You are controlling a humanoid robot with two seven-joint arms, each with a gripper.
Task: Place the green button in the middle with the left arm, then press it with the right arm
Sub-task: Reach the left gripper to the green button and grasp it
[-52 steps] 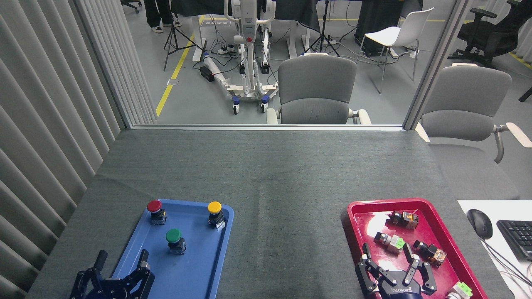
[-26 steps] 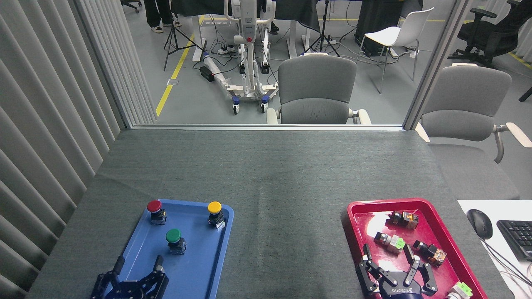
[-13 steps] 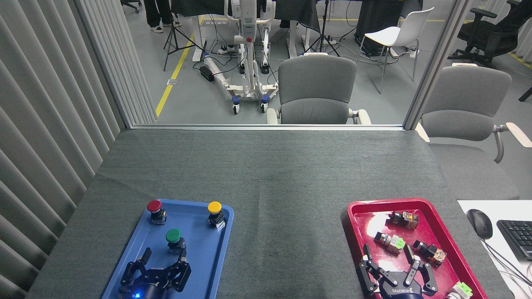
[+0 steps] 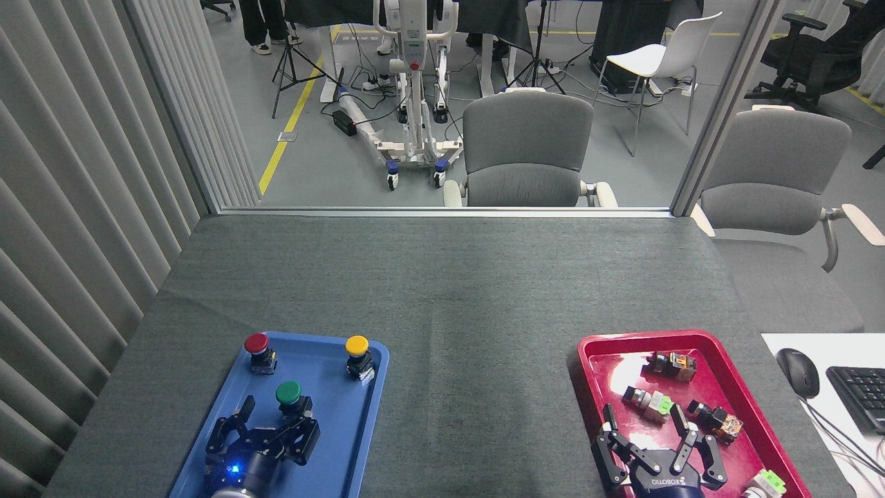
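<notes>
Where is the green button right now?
In the head view, lower left: the green button stands in the blue tray, nearer than the red and yellow buttons, just beyond the left tool.

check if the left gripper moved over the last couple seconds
Yes. The left gripper moved right and forward over the blue tray, closing in on the green button.

The left black jointed-finger claw (image 4: 271, 423) is covering the black-and-silver base of the dark-green mushroom-capped button (image 4: 288, 393). The bottom edge is cutting off both claw bodies and the glossy red plastic tray (image 4: 588, 366).
</notes>
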